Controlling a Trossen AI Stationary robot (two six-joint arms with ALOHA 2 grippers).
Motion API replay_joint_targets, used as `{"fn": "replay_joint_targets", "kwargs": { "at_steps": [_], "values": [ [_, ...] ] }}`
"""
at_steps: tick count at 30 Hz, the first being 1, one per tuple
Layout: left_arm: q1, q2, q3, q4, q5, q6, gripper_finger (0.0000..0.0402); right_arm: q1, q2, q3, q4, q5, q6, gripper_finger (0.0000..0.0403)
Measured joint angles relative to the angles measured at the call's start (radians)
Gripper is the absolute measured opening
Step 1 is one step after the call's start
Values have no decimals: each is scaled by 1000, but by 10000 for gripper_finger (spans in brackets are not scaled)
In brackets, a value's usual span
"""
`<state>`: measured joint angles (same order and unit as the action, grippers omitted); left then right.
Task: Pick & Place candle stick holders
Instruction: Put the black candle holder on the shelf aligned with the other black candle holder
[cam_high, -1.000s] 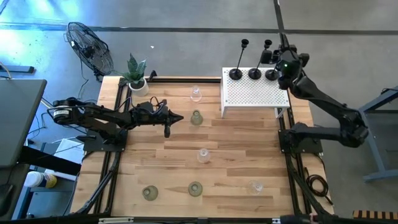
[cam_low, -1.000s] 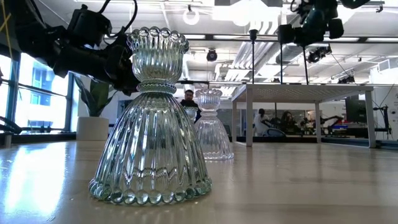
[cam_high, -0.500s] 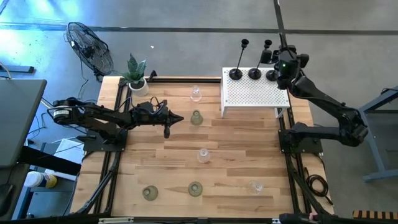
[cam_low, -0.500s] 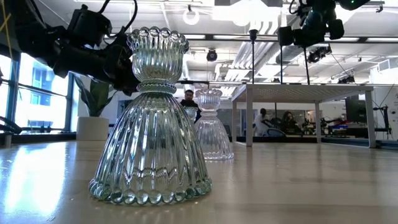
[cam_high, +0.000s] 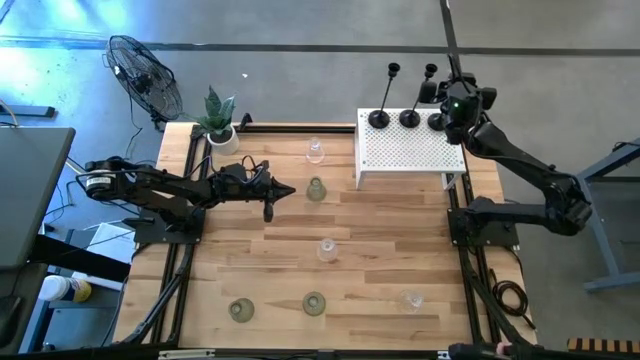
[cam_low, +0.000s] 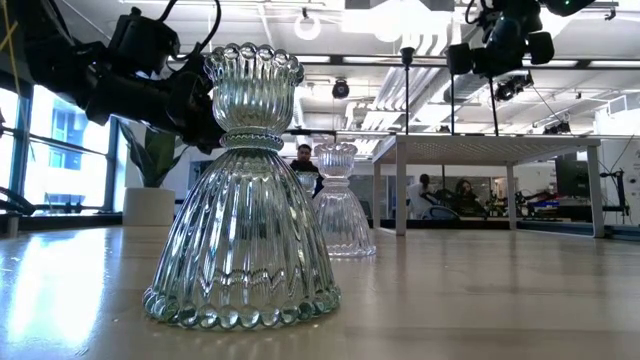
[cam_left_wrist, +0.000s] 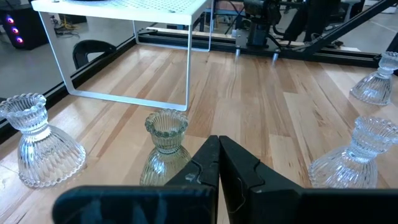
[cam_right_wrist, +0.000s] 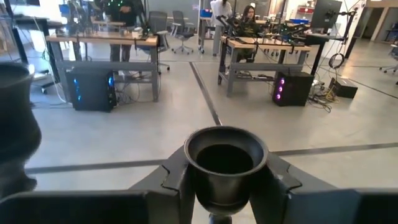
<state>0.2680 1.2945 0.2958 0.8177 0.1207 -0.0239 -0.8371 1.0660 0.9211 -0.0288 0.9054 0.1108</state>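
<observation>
On the table (cam_high: 400, 230), the perforated box (cam_high: 405, 150) sits at the far right with three tall holders (cam_high: 409, 118) along its back edge. My right hand (cam_high: 452, 112) grips the rightmost one. My left hand (cam_high: 268, 210) hangs just left of a squat holder (cam_high: 316, 189). The plant (cam_high: 218, 120) stands at the far left corner.

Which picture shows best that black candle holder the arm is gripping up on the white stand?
The right wrist view: the black holder has its cup in the middle, clamped in the right end effector. The high view shows it half hidden under the arm on the white stand. The low view shows only its stem.
</observation>
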Motion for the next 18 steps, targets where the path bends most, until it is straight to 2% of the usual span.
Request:
{"fn": "replay_joint_targets", "kwargs": {
  "at_steps": [9, 18],
  "values": [
    [0, 0, 0, 0, 1, -1, 1, 14, 0, 0, -22, 26, 5, 180],
    [0, 0, 0, 0, 2, -1, 1, 14, -1, 0, -20, 27, -6, 200]
  ]
}}
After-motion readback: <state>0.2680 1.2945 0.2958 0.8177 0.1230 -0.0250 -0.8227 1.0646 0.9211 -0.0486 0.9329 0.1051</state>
